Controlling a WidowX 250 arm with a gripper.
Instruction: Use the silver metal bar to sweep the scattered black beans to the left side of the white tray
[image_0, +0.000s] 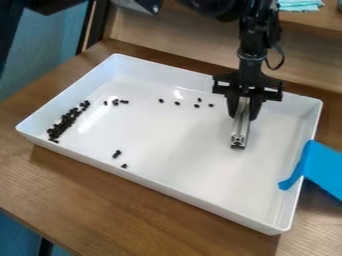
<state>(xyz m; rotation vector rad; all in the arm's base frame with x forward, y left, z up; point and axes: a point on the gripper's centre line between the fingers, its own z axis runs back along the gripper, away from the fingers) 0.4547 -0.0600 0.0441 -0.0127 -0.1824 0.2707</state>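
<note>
The black gripper (244, 114) hangs down over the right rear part of a white tray (174, 192). It is shut on a silver metal bar (242, 124), which points down and toward the camera between its fingers. The bar's lower end is low over the tray's floor; whether it touches cannot be told. Small black pieces (67, 121) form a dense pile along the tray's left side. More black pieces lie loose: some in a row (178, 103) toward the back, others (117, 154) near the front left wall.
Blue tape or cloth (322, 170) lies over the tray's right rim. The tray stands on a brown wooden table (100, 200). A wooden panel (160, 35) rises behind it, and a teal cloth (300, 5) lies at the top right.
</note>
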